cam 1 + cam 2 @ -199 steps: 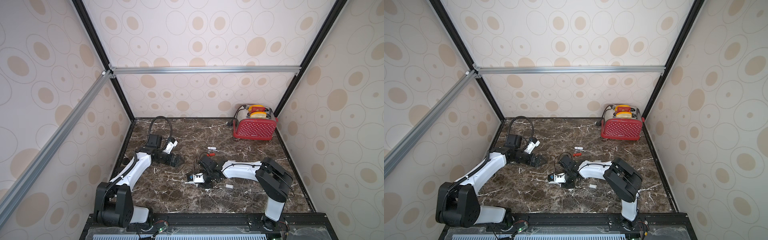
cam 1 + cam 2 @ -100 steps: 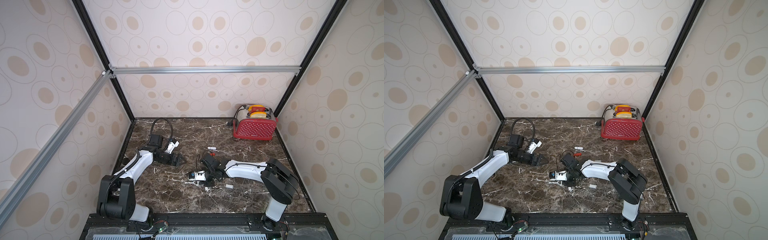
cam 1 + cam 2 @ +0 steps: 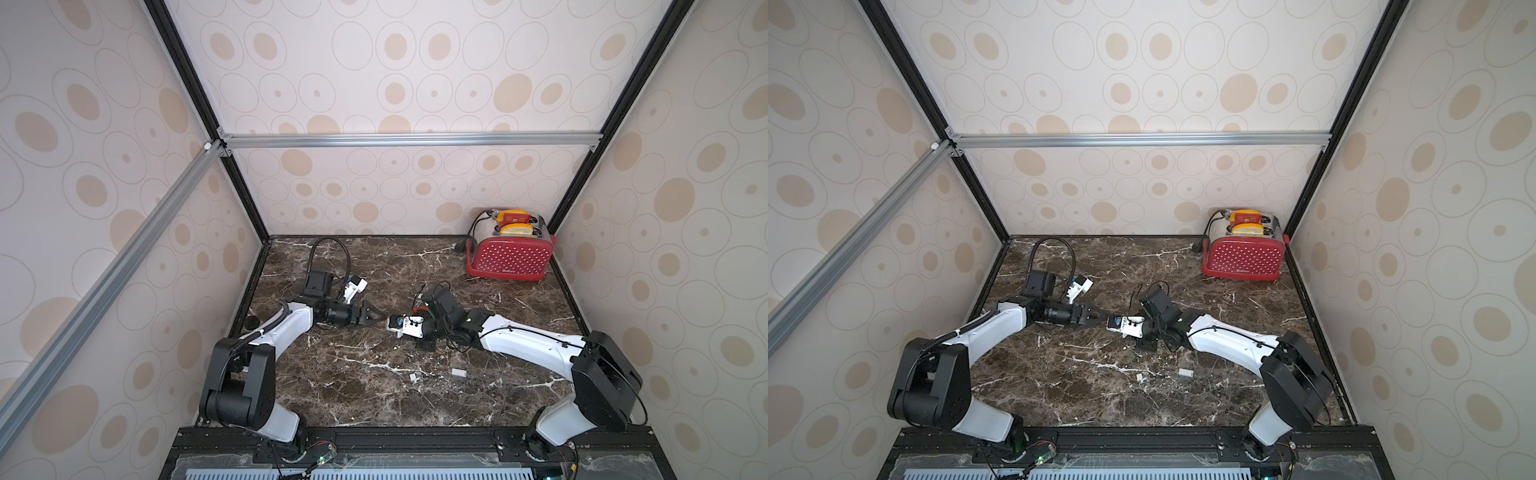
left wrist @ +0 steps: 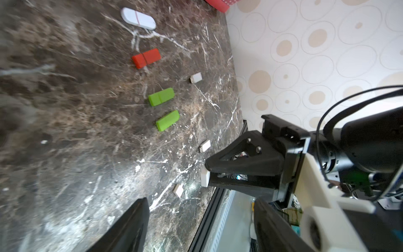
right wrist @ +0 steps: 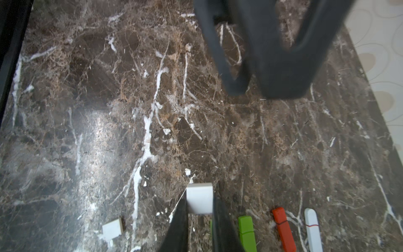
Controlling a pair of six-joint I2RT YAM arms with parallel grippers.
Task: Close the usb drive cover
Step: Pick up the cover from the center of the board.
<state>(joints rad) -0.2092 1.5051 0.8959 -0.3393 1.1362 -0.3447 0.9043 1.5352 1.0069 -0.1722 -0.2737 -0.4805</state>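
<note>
Right jaws: narrow, pinching white usb piece (image 5: 199,198) at the tips.
Left jaws: wide, pointed at that piece, near, not touching.

Reaches in low from both sides, forearms near level, tips almost meeting mid-table. Holds the left gripper (image 3: 376,319) with jaws parted wide, facing the right gripper (image 4: 207,174). Pinches a small white piece (image 5: 199,197) between the right fingers (image 5: 181,218).
</note>
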